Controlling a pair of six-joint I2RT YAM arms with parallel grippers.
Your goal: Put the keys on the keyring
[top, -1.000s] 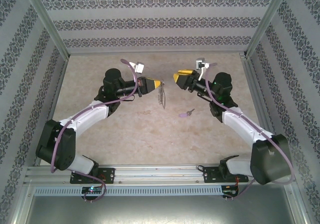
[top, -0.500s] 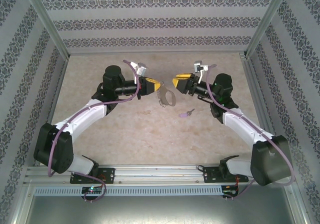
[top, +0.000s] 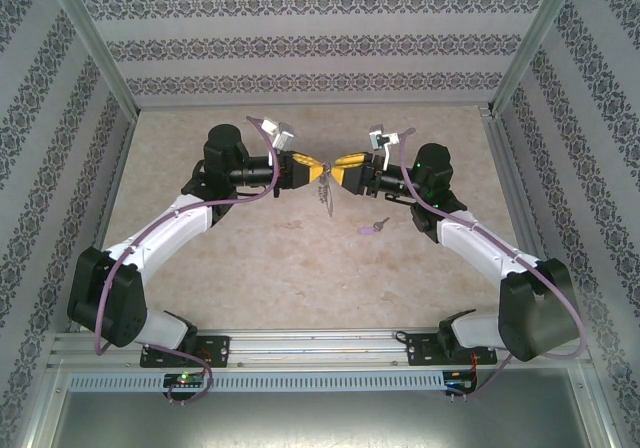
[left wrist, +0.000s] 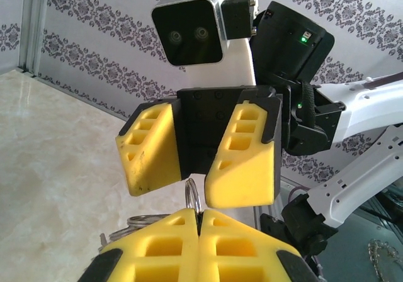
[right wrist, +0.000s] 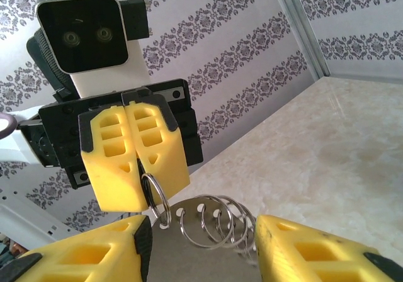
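At the bottom of the top view, the two arm bases are bolted side by side. A little farther up, right of the middle, the key (top: 372, 229) is seen lying flat on the surface (top: 250, 258), by itself and not touched. It is tiny, with a lilac head. It is likely very light, hard and smooth, so it could be pushed away or could slip when pinched. The head looks like the best place to hold, as it is the widest part.

Farther up, near the middle, the two end effectors are met tip to tip above the surface. The left end effector (top: 317, 173) is closed tight, and the keyring (top: 322, 196) is held in it by a thin wire loop. The rest hangs down below the pads. The keyring is probably stiff metal, but its small links may be loose and may swing. It would best be held firmly by the solid oval part.

The right end effector (top: 346, 176) is about half open, and nothing is held in it. The keyring is set in the gap between its yellow pads.

At the far end, a patterned wall (top: 300, 38) is seen. No writing or brand name can be read anywhere.
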